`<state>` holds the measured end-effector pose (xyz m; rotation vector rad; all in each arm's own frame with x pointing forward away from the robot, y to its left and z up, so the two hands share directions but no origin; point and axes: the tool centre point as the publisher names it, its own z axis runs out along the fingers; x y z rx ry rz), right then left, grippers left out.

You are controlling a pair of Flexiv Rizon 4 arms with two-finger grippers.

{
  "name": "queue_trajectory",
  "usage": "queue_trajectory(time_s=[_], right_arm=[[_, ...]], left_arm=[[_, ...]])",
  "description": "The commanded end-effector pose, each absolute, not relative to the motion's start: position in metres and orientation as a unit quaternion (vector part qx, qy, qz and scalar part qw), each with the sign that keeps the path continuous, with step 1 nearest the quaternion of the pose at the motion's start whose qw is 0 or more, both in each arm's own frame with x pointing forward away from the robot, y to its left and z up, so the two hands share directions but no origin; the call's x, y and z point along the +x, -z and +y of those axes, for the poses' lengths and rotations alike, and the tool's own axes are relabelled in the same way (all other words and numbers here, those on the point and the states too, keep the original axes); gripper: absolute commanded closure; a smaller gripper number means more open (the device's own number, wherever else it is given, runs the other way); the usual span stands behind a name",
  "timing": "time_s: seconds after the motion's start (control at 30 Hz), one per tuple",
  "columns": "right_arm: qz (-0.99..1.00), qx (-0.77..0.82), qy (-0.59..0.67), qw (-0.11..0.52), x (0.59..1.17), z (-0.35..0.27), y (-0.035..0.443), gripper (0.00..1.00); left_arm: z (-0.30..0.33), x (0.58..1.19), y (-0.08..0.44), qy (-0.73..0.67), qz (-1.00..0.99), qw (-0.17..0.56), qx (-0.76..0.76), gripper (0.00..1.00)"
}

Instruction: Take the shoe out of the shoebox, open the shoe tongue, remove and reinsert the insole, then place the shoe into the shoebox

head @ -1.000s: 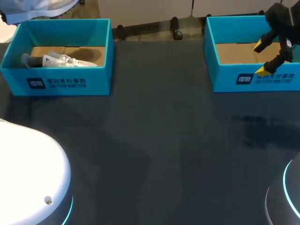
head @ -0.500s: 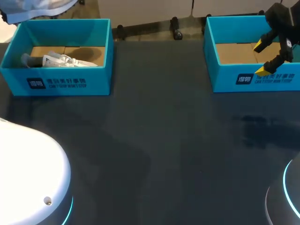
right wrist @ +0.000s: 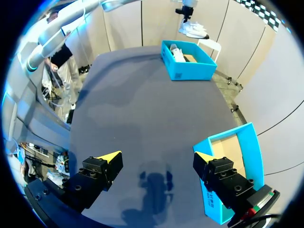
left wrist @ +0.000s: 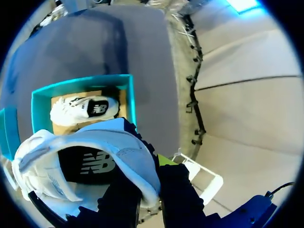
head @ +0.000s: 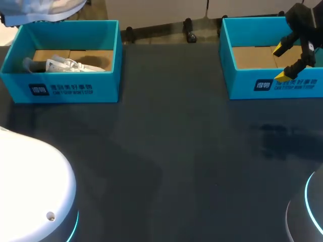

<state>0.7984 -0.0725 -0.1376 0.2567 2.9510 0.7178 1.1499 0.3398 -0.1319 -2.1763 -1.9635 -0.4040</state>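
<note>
We see dark print on the front wall of the left shoebox (head: 60, 89): a small square sign, then two short lines. The right shoebox (head: 242, 88) has the same print on its front wall. It is too small for us to read; the lower line may be capital letters. The near shoe (left wrist: 85, 166) has a white letter mark on its dark insole. The far shoe (left wrist: 85, 109) has one too.

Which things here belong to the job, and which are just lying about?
Job: light blue shoe, held in the left end effector; left shoebox beneath it.
Lying about, probably: white shoe in that box; empty right shoebox, by the open right end effector.
</note>
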Motion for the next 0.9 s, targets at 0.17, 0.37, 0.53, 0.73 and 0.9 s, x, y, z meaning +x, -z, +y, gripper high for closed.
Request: queue_trajectory(time_s=[0.17, 0.37, 0.53, 0.73, 0.9], right_arm=[[0.967, 0.085, -0.234, 0.046, 0.7998, -0.0719, 0.138, 0.0], [0.967, 0.085, -0.234, 0.046, 0.7998, -0.0719, 0.138, 0.0], [0.967, 0.085, -0.234, 0.046, 0.7998, -0.0719, 0.138, 0.0], [0.967, 0.085, -0.234, 0.046, 0.7998, -0.0719, 0.138, 0.0], [0.967, 0.085, -0.234, 0.046, 0.7998, -0.0719, 0.138, 0.0]], left_arm=[[0.3468, 1.1591, 0.1346, 0.137, -0.613, 0.08, -0.774, 1.0], [0.3434, 1.1635, 0.1352, 0.168, -0.588, 0.098, -0.785, 1.0], [0.3434, 1.1635, 0.1352, 0.168, -0.588, 0.098, -0.785, 1.0], [0.3434, 1.1635, 0.1352, 0.168, -0.588, 0.098, -0.785, 1.0], [0.3434, 1.1635, 0.1352, 0.168, -0.588, 0.098, -0.785, 1.0]])
